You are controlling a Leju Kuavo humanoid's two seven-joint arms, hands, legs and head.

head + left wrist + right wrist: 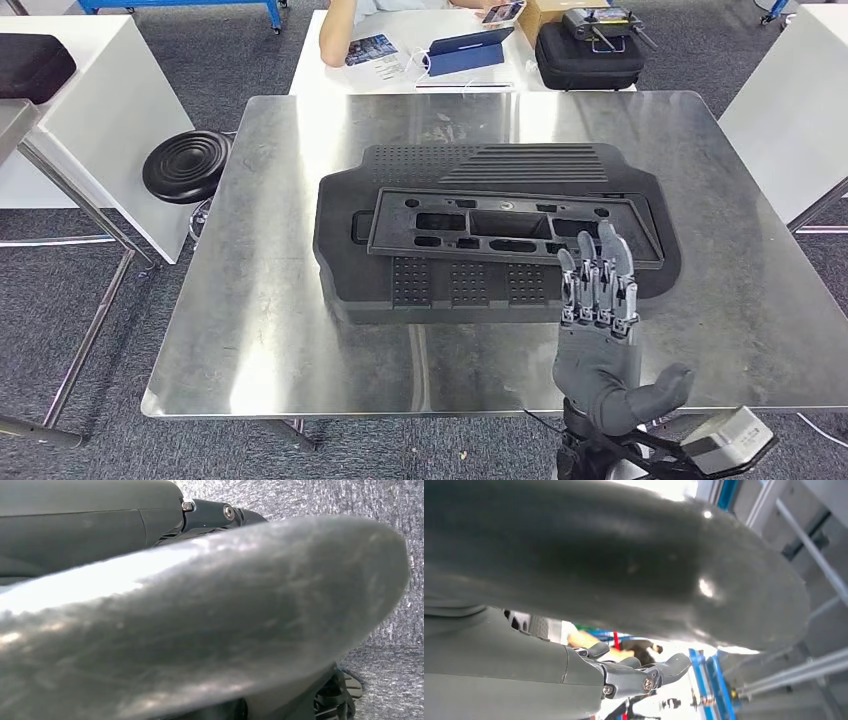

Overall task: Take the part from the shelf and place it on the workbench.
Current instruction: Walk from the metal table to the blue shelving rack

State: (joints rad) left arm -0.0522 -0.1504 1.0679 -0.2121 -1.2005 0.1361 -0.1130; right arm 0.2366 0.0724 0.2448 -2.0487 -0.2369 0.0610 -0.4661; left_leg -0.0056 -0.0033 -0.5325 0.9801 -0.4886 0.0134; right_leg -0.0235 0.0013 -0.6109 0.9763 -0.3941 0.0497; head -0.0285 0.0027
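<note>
Lying flat mid-counter (260,330): black part (500,235), bare steel on every side.
Raised at its near right edge: right hand (600,330), fingers (597,285) straight, released; left-hand state indiscernible.

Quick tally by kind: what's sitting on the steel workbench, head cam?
Large black ribbed panel: 1
Black frame part with cutouts, lying on top of the panel: 1
Total on the workbench: 2
The right hand is raised over the bench's near edge, fingers straight, holding nothing.
</note>
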